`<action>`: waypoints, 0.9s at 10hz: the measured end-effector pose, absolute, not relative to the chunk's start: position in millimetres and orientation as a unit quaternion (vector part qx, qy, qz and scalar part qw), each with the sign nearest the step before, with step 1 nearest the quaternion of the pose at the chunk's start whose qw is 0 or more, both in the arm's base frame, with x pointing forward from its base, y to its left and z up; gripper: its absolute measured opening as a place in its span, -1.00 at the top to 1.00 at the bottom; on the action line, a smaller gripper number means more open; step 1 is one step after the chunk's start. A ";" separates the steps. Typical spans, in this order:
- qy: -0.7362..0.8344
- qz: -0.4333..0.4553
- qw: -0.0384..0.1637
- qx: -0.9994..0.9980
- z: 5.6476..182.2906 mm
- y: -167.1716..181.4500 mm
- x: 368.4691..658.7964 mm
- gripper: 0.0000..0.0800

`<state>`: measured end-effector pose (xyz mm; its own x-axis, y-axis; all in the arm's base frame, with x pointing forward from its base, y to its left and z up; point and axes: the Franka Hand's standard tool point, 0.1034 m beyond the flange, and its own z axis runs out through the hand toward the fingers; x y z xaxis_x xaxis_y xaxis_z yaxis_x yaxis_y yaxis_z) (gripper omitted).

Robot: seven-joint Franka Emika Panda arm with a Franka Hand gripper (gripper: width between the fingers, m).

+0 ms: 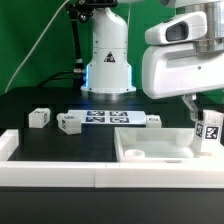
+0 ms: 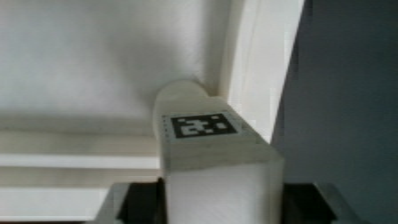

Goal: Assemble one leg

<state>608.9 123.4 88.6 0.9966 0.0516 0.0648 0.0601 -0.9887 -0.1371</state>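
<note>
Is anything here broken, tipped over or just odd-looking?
Nothing looks broken or spilled. Three loose legs lie at different angles on the black table, just unordered. The claw holds the leg near a corner of the white tray.

small white plastic rectangular leg post [image 2: 222, 170]: black-and-white square tag | large flat white rimmed tray part [image 1: 150, 157]: plain | flat tabletop [image 1: 40, 95]: black | thin flat white marker board [image 1: 105, 117]: black tag squares | backdrop wall [image 1: 20, 30]: green
</note>
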 end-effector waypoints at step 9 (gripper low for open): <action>0.453 -0.019 0.099 -0.886 87.7 119.0 616.0 0.06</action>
<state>616.0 119.0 87.7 0.5889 -0.8062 -0.0561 -0.7988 -0.5701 -0.1920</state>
